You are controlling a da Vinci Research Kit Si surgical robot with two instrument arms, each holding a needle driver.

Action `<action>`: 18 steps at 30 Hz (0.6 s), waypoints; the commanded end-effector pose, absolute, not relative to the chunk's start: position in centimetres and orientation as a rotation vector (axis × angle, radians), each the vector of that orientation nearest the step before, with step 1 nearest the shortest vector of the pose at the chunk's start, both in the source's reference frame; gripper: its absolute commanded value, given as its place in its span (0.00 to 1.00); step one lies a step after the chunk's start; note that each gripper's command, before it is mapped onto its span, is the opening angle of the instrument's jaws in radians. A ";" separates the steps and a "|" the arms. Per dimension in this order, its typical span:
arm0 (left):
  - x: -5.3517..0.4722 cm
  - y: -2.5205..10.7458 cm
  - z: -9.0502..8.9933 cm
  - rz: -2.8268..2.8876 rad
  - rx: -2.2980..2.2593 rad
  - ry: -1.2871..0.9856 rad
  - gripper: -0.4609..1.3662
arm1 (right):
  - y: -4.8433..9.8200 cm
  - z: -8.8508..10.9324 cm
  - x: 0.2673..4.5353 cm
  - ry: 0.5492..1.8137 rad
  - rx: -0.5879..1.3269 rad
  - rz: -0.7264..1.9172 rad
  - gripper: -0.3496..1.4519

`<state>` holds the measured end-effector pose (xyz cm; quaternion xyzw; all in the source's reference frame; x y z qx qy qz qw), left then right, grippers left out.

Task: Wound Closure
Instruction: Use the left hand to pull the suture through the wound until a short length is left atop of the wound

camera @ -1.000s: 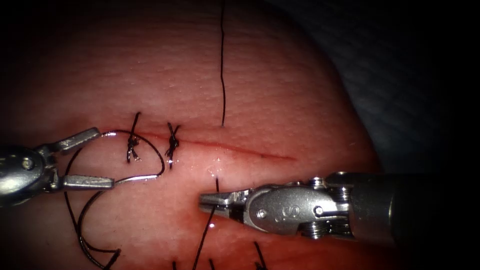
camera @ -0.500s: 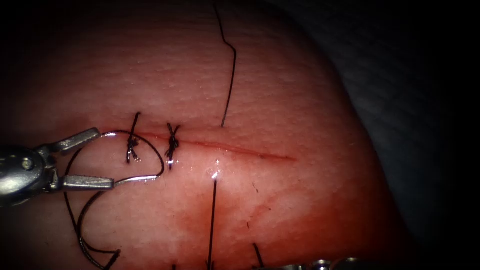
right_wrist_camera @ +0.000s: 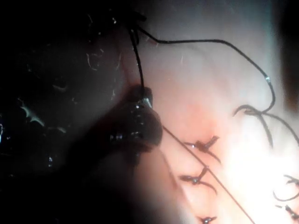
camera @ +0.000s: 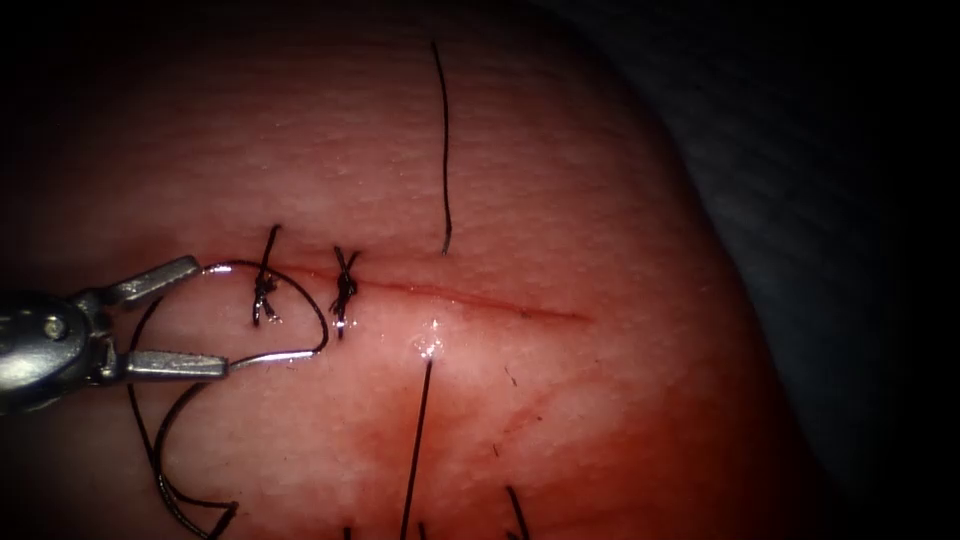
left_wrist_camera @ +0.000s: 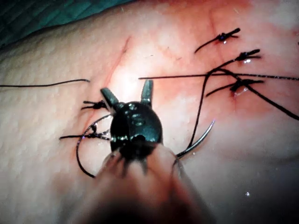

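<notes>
Curved needle (camera: 300, 310) lies free on tissue (camera: 600, 200) (left of cut (camera: 480, 298)).

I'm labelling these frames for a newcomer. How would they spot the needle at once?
Find the cut across the tissue. At its left end, the left tool is open around a bright metal arc: the needle. Unlike the dark thread, it shines.

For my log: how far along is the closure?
Done: two knotted stitches cross the cut's left end. In hand: third thread passes through the tissue mid-cut, untied, reaching right tool's tip; left tool, jaws open, holds nothing; needle lies free beside it. Left: tying that thread, closing the cut's right part.
</notes>
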<state>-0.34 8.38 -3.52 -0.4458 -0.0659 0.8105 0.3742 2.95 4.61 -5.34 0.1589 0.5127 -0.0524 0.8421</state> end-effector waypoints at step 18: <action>-0.35 8.4 -3.5 2.077 -1.140 -0.174 0.53 | 5.9 -5.0 2.28 1.052 -0.005 0.076 0.94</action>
